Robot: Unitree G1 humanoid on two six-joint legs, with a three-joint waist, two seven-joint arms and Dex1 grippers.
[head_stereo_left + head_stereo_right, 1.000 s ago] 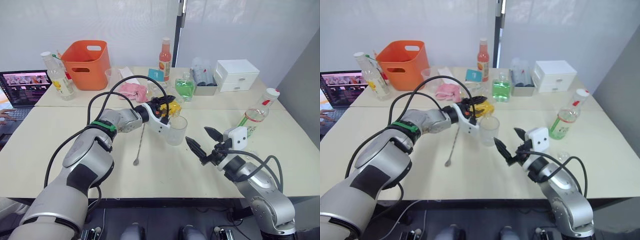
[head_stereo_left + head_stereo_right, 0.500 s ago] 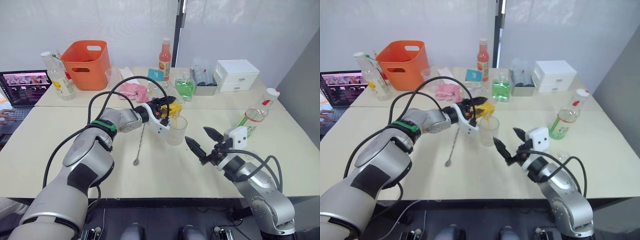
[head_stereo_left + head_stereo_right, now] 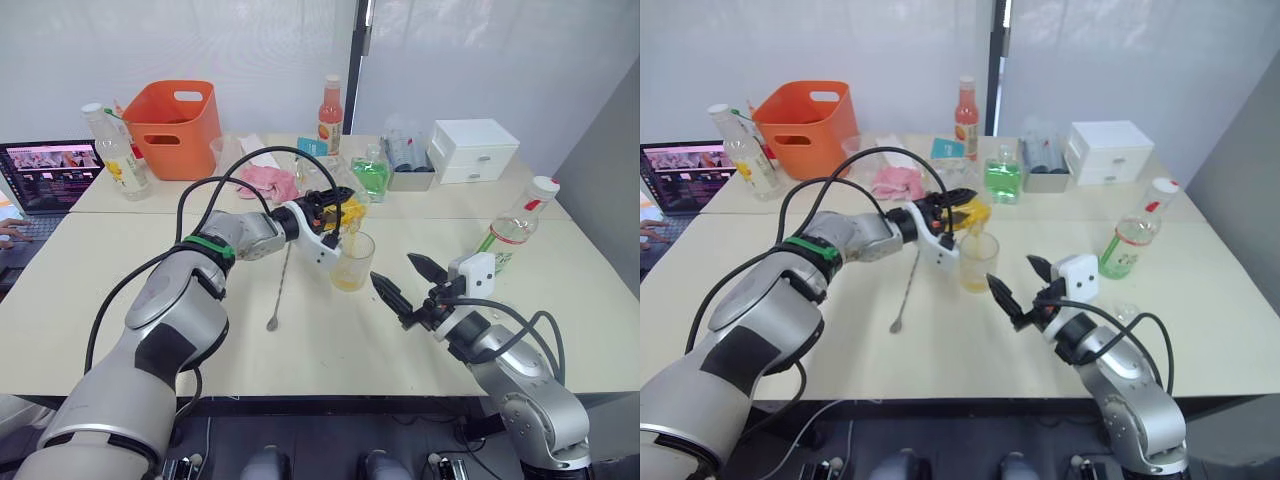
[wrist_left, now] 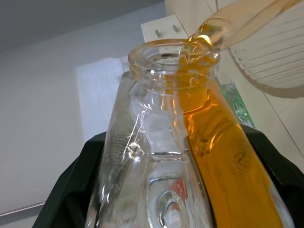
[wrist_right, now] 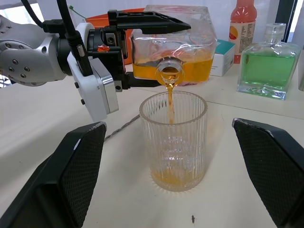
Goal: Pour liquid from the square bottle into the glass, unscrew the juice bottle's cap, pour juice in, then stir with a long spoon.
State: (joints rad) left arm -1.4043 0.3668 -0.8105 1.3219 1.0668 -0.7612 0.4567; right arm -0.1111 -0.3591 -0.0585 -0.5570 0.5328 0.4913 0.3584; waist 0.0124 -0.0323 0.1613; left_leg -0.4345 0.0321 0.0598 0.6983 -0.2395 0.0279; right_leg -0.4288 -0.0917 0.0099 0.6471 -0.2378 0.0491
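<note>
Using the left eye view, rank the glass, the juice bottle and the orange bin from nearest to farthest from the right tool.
Measured from the right tool, open above the table:
1. The glass, just ahead to its left, under the pouring square bottle.
2. The juice bottle, off to its right near the table edge.
3. The orange bin, far back-left on the rear table.

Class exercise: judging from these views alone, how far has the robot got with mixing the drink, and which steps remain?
In hand: the left gripper tips the small square glass bottle, and its orange liquid streams into the ribbed clear glass, filling only the bottom. Left: the tall plastic juice bottle stands capped, and the thin metal spoon lies untouched on the table. The open right gripper waits nearby.
</note>
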